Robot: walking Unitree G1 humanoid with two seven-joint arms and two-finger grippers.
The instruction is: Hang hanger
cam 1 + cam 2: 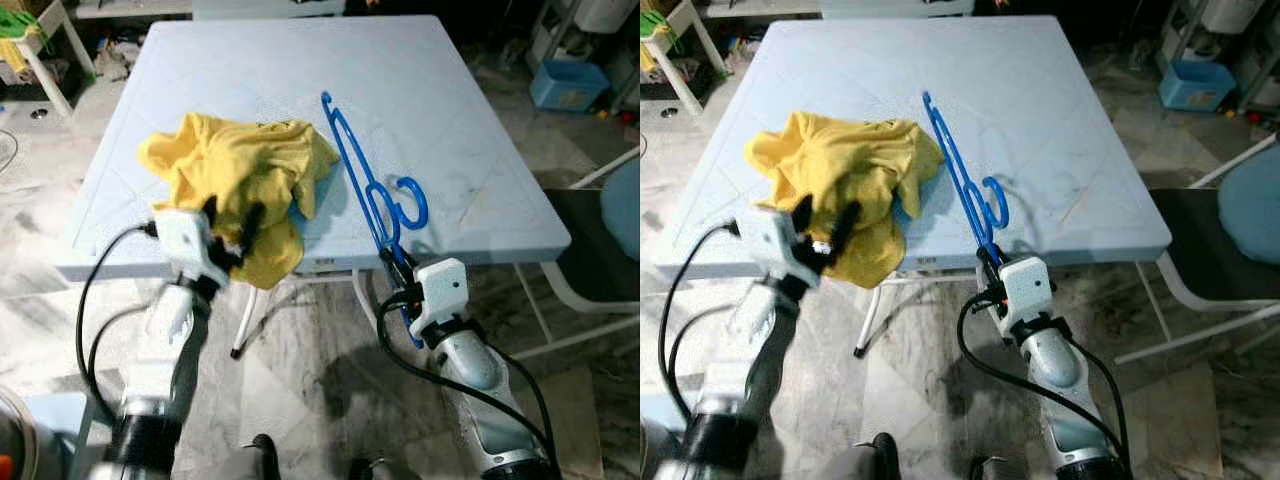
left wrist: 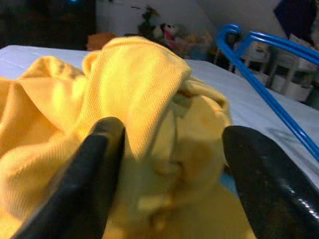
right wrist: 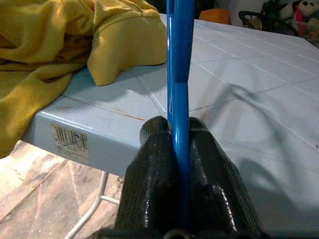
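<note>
— Any writing you can actually read here?

— Hardly. The only printed thing is a small white barcode sticker [image 3: 70, 140] on the front edge of the pale blue surface [image 3: 239, 99], seen in the right wrist view.

— Can you make out its digits?

— No. There are black bars and a line of tiny characters beneath them, all too small and blurred to read. No brand, label or number is legible elsewhere.
</note>
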